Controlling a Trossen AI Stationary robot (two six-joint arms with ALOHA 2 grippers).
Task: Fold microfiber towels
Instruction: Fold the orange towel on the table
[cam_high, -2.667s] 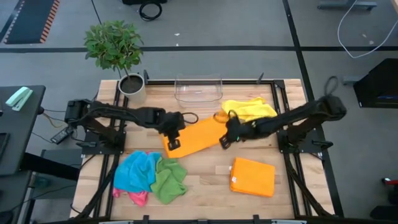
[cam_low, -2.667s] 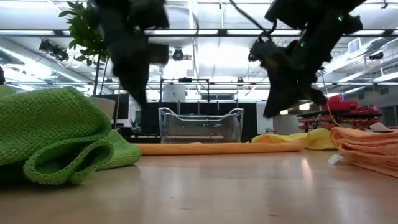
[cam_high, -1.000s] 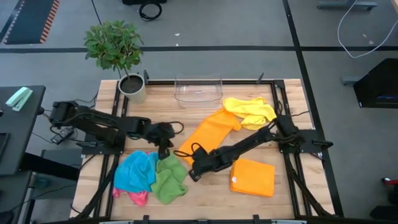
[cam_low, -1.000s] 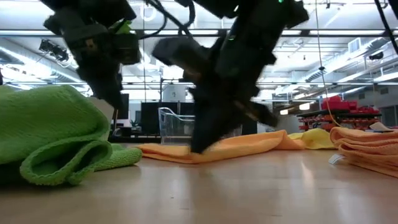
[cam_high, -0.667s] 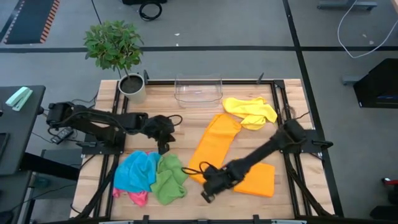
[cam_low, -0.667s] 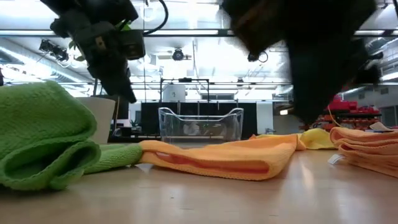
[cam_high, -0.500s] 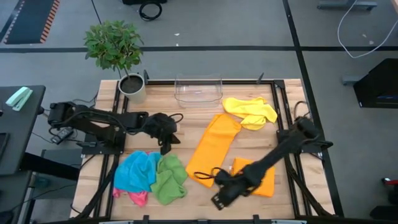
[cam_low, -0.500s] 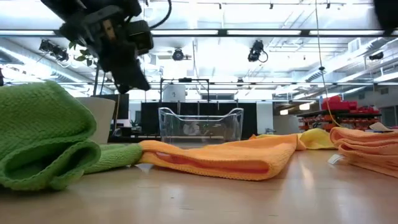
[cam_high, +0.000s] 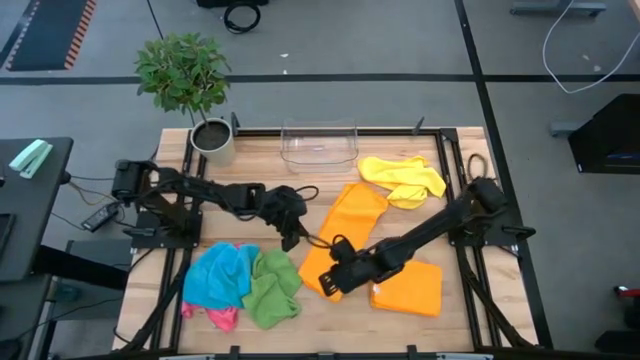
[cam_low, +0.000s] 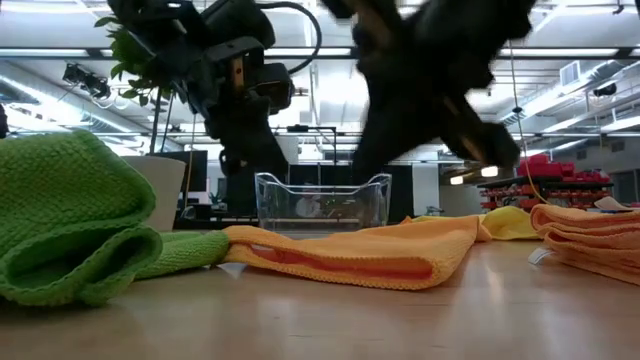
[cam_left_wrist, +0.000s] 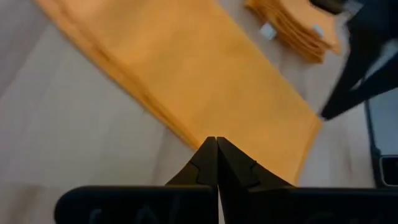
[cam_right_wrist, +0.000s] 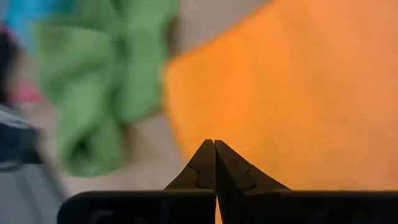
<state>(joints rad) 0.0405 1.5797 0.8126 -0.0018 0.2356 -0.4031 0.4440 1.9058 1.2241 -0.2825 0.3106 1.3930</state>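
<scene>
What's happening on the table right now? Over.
Both grippers shut, empty: left gripper, right gripper. Half-folded orange towel lies flat between them. Nothing blocking.

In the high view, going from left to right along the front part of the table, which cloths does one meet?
blue towel → green towel → long orange towel → folded orange towel
</scene>
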